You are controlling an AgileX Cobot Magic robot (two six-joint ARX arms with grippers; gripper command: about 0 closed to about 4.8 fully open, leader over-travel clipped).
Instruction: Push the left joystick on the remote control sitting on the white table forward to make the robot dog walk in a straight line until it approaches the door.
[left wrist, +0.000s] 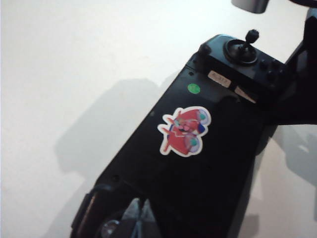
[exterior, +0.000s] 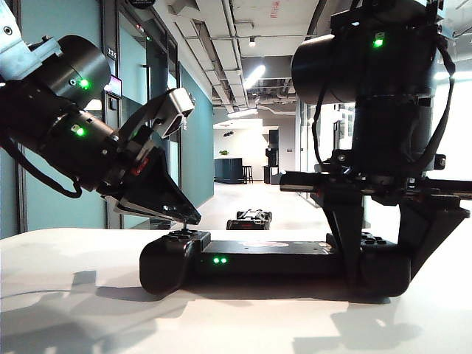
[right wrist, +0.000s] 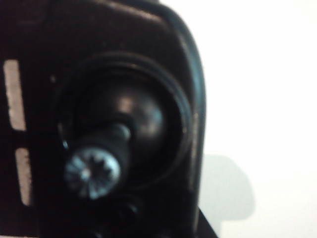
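Here the left hand (exterior: 193,219), fingertips pinched together, rests on the left joystick (exterior: 179,230) of the remote control (exterior: 273,259) on the tabletop (exterior: 74,295). The right hand (exterior: 383,254) grips the controller's far lobe. The robot dog (exterior: 249,219) lies down the corridor; next, a steady forward push.

Office corridor behind a white table

A long hallway (exterior: 251,195) runs away from the camera, its pale glossy floor (exterior: 284,210) reflecting the light. Teal wall panels (exterior: 195,140) and dark-framed glass doors (exterior: 140,81) line the left side. Overhead, an open grey ceiling (exterior: 221,44) carries exposed ducts and bright strip lights (exterior: 254,74). At the far end stands a dark counter (exterior: 228,171) with a stool (exterior: 248,173) beside it, before a bright white wall
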